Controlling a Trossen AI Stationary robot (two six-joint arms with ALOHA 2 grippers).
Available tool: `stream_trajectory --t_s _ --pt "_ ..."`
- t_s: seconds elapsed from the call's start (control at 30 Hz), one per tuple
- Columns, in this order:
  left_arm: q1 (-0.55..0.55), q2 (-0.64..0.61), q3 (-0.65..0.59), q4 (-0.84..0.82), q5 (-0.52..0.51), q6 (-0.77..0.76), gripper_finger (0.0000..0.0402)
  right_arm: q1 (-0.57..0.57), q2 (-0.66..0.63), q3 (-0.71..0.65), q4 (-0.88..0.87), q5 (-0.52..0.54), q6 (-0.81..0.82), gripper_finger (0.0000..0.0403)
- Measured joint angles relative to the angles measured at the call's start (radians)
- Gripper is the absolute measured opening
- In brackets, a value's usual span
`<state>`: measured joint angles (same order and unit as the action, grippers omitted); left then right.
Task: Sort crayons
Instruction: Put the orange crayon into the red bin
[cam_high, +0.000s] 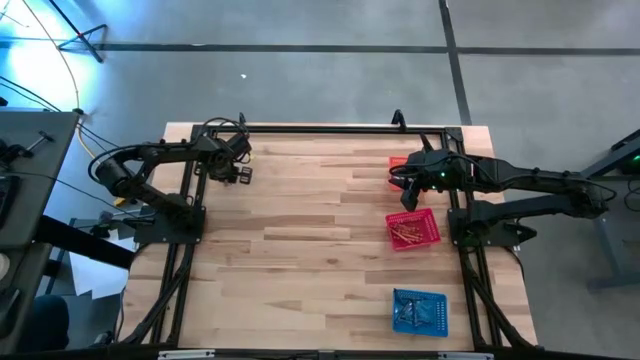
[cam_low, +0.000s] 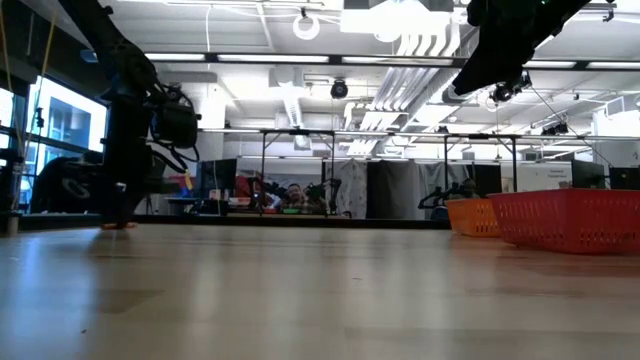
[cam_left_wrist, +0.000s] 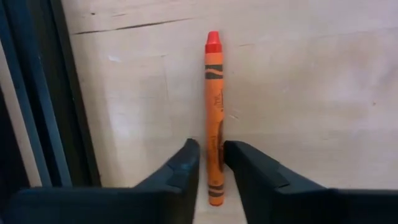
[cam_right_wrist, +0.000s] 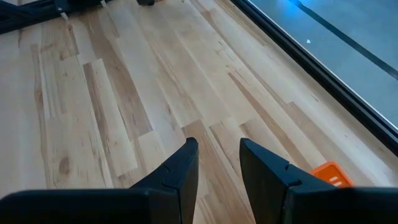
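Note:
One orange crayon (cam_left_wrist: 213, 81) with a red-orange tip lies flat on the wooden table near its far left corner. My left gripper (cam_left_wrist: 210, 152) stands over it, pointing steeply down, its fingers closing around the crayon's two sides; the high view shows this gripper (cam_high: 228, 170) beside the black frame. My right gripper (cam_right_wrist: 217, 162) hangs open above the table at the far right, by the orange basket (cam_high: 398, 165), with nothing between its fingers. More crayons lie in the red basket (cam_high: 413, 229) and the blue basket (cam_high: 419, 311). My left gripper is closing on the crayon's paper-wrapped shaft (cam_left_wrist: 214, 134) between its two fingers, in the half toward the flat end. The fingers come from above, pointing steeply down, one on each long side. The crayon lies flat on the table, its tip pointing away from the fingers.
A black frame rail (cam_left_wrist: 37, 93) runs close beside the crayon along the table's edge. The three baskets stand in a row along the right side, orange (cam_low: 473, 216) farthest, red (cam_low: 570, 218) nearer. Bare wood spans the middle of the table (cam_high: 300, 250).

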<state>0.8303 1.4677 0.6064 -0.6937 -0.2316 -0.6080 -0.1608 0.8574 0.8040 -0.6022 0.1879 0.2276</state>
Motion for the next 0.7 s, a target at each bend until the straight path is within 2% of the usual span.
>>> stream_trajectory --t_s 0.2,0.43,0.7 --pt "0.006 -0.001 0.001 -0.006 -0.010 0.003 0.0008 0.000 0.000 0.000 0.000 0.000 0.000 0.0113" --pt "0.007 -0.013 -0.002 -0.007 -0.011 0.010 0.0003 0.000 0.000 0.000 0.000 0.000 0.000 0.0113" --pt "0.009 -0.146 -0.007 -0.009 -0.028 0.016 0.0001 0.000 0.000 0.000 0.000 0.000 0.000 0.0113"
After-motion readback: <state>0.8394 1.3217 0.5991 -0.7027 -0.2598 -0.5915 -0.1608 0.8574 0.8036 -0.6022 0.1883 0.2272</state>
